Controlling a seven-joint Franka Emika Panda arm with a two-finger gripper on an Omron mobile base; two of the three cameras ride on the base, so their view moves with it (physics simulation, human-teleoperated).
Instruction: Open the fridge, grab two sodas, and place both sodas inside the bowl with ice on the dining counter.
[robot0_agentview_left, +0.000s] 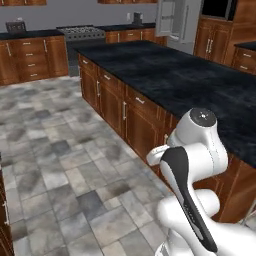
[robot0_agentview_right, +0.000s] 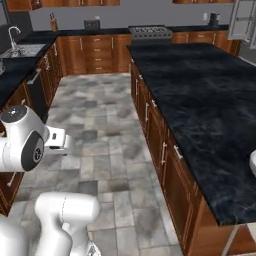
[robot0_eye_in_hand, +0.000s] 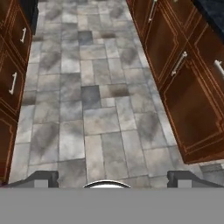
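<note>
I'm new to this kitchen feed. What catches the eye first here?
The long black island top on reddish-brown cabinets runs up the right of both base views. A grey tiled floor stretches beside it toward the stove at the back wall. The open gripper points down that aisle, holding nothing.

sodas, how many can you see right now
0. None stands on the dining counter, and the gripper hangs open and empty over the floor. Only a narrow part of the fridge interior is visible, so they may be hidden.
</note>
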